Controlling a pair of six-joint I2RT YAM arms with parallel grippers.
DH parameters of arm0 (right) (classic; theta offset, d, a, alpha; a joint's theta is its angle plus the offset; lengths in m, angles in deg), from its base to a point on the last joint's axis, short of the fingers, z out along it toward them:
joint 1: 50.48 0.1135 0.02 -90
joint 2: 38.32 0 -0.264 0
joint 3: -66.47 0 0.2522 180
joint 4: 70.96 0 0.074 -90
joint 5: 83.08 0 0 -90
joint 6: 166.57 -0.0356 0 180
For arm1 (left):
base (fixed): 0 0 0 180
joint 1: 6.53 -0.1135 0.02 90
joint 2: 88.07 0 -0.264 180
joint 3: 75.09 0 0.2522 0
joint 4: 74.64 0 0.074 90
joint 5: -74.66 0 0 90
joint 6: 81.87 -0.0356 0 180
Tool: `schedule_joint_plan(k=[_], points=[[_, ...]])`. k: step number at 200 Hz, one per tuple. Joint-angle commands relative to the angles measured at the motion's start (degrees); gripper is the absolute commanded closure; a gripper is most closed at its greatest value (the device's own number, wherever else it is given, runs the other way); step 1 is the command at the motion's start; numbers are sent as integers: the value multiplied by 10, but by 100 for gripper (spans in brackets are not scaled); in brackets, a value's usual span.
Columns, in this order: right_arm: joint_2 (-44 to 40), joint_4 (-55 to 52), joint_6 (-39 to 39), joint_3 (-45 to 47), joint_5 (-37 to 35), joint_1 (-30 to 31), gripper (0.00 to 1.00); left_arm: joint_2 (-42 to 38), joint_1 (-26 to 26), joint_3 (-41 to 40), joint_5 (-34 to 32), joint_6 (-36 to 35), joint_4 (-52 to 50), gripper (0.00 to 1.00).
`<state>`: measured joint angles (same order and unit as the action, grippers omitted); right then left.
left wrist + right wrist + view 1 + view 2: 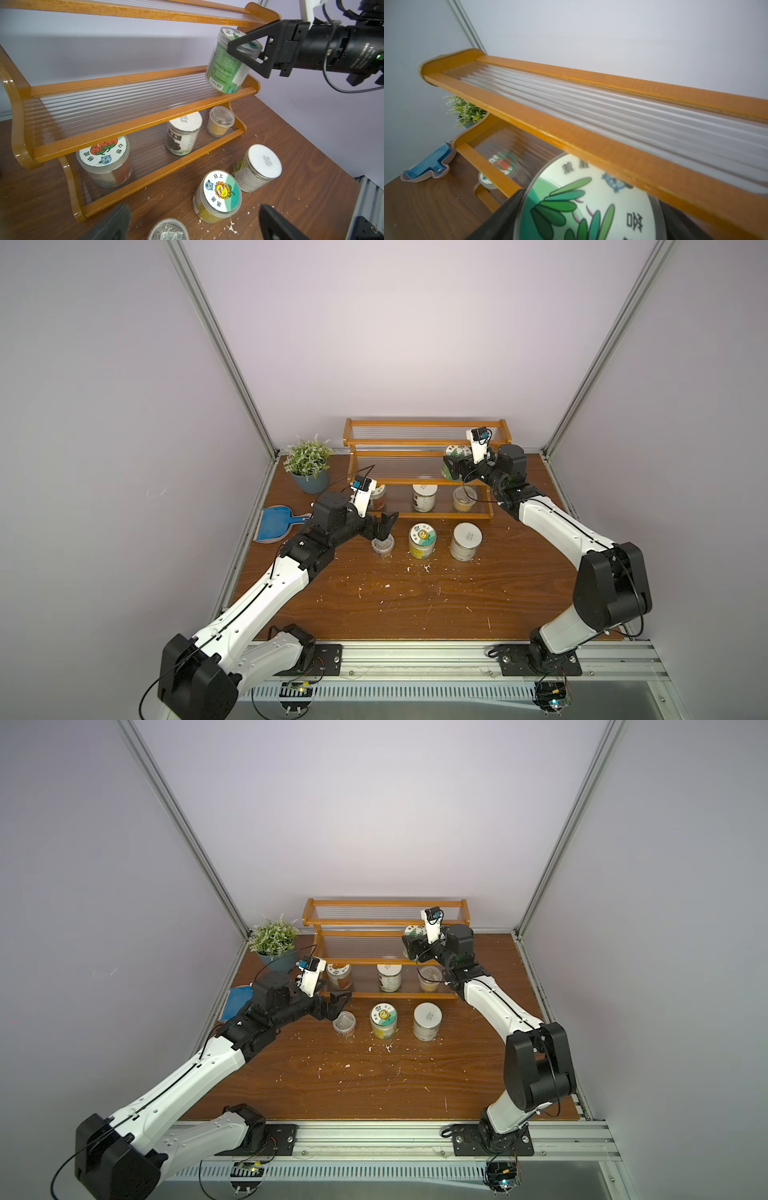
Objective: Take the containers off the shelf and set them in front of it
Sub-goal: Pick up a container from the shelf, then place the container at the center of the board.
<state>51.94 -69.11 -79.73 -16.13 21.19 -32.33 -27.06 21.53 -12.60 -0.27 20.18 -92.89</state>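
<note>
My right jaws clamp the clear green-lidded jar [230,60], tilted, over the right end of the ribbed middle tier of the shelf [415,443]; I cannot tell whether its base touches the wooden rail. My left jaws gape above the small clear tub [383,549] on the wood-grain surface [415,605], in a row with the sunflower-lidded jar [422,540] and white-lidded jar [465,541]; a tomato-lidded jar [104,158] sits on the bottom tier

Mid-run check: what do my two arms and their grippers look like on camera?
Both the left arm and right arm have white link shells, black joint housings and thin black cables. The left gripper and right gripper are black with triangular-frame fingers; a white camera mount tops each wrist.
</note>
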Motion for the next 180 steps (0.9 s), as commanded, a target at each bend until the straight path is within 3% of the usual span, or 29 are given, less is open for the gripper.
schedule_joint_plan(k=[1, 57, 91, 124, 151, 180], points=[[-47, -4, 12, 6, 34, 18, 21, -2, -6, -1, 4, -2, 9, 0], [-152, -53, 22, 79, 66, 78, 21, -7, -6, 4, -16, -4, -11, 0], [-224, -96, 32, 136, 76, 143, 21, -14, -9, 11, -28, -9, -34, 0], [-279, -67, 14, 228, 54, 231, 21, -18, -14, 18, -36, -12, -51, 0], [-277, 10, -12, 292, 11, 309, 20, -24, -16, 19, -48, -16, -68, 0], [-212, 86, -7, 313, -34, 369, 20, -31, -20, 18, -57, -15, -76, 0]])
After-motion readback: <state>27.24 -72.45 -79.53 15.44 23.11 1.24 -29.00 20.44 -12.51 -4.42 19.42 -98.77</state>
